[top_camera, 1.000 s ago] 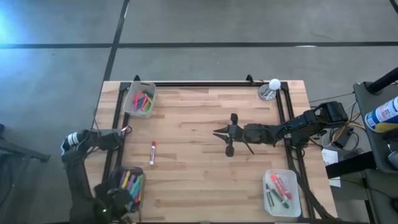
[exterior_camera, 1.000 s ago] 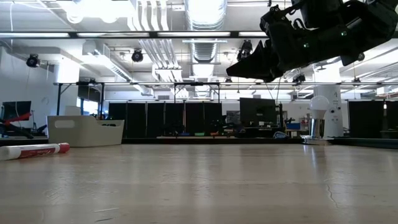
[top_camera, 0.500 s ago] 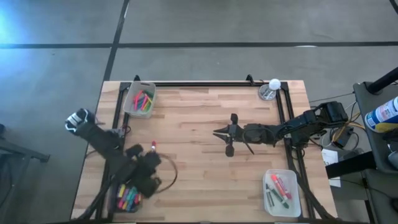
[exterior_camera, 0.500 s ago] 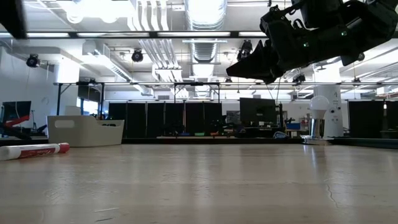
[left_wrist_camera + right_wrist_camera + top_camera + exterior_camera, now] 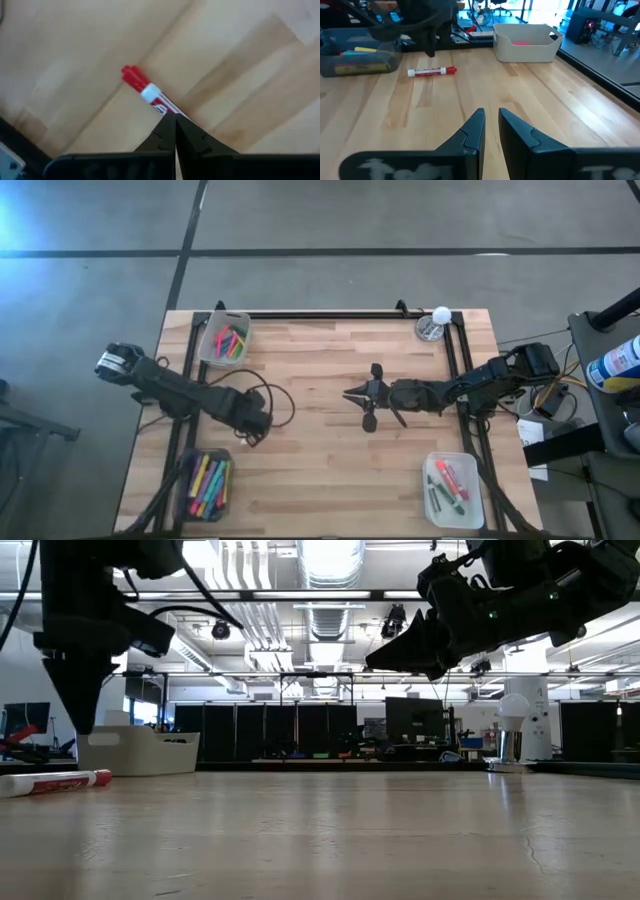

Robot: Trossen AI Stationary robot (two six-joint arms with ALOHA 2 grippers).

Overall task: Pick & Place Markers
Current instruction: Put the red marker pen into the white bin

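While I look straight down from the high view, I see the left end effector over the left half of the counter, its fingers together, right where the loose marker lies, so the marker itself is covered here. The right end effector hangs near the middle of the counter, well apart from it. A pale bin with pink and green markers sits at the far left corner, a dark bin of mixed markers at the near left corner, and a clear bin with red and green markers at the near right corner. From the low view, the left end effector points down with its tip just above the red-capped marker, which lies flat on the counter; I cannot tell whether they touch. The right end effector is raised high above the wood. In the left wrist view, the closed fingers meet in a point over the white body of the marker, its red cap sticking out beyond them. In the right wrist view, the right end effector has its fingers slightly apart with nothing between them, and the marker lies farther off beside the dark bin.
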